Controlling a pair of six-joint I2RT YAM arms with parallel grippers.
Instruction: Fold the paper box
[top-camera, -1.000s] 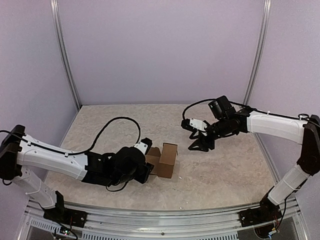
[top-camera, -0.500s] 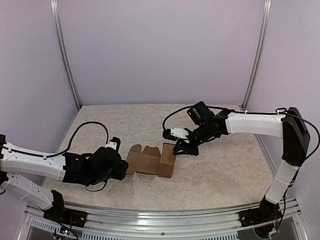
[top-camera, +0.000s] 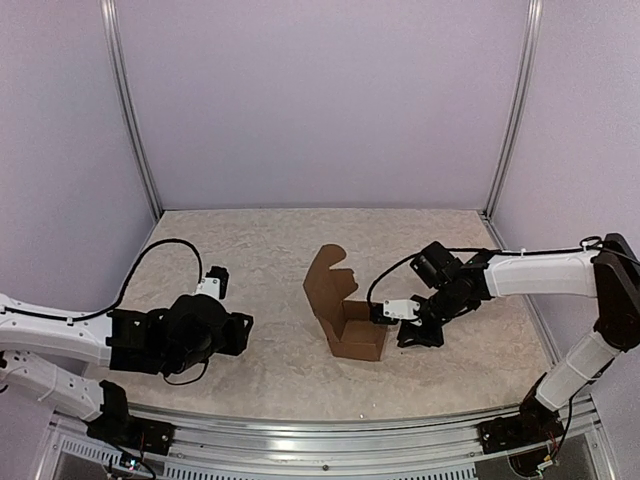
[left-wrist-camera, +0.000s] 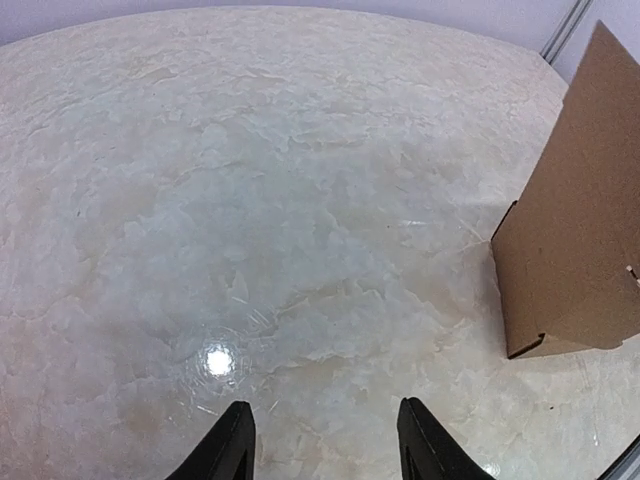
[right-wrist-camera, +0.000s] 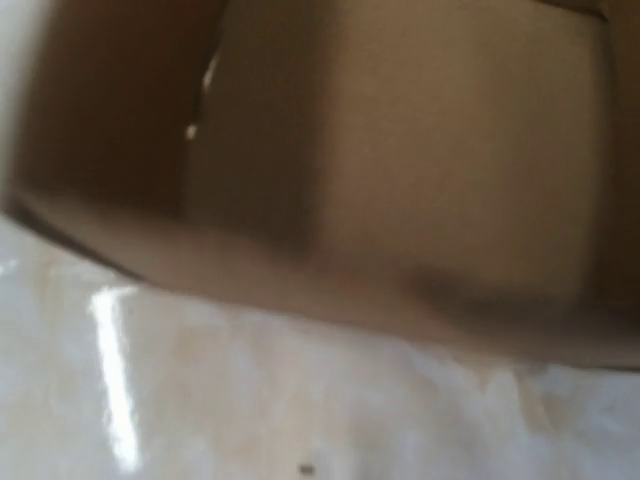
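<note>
- The paper box (top-camera: 356, 340) stands near the middle of the surface (top-camera: 250, 255), a little to the right, with its open top facing up.
- Its lid flap (top-camera: 328, 277) rises from the far-left edge of the body and stands nearly upright, so the tallest run of the cardboard is vertical.
- From the left wrist the paper box (left-wrist-camera: 575, 240) shows as a plain brown panel at the right edge, its lower corner on the surface (left-wrist-camera: 250, 230).
- The right arm reaches in low from the right, forearm roughly level, elbow out toward the right wall.
- The right pincer (top-camera: 408, 330) is just beside the box's right wall, pointing mostly down — whether it touches cannot be told.
- The right wrist view is blurred: cardboard (right-wrist-camera: 420, 150) fills the upper part and pale surface (right-wrist-camera: 300, 400) lies below. No fingers show, so whether this pincer is open, closed or gripping cannot be told.
- The left arm lies low along the near left, wrist turned toward the box.
- The left pincer (top-camera: 240, 335) is well apart from the box — its fingers (left-wrist-camera: 228, 450) stand spread over bare surface with nothing between them.
</note>
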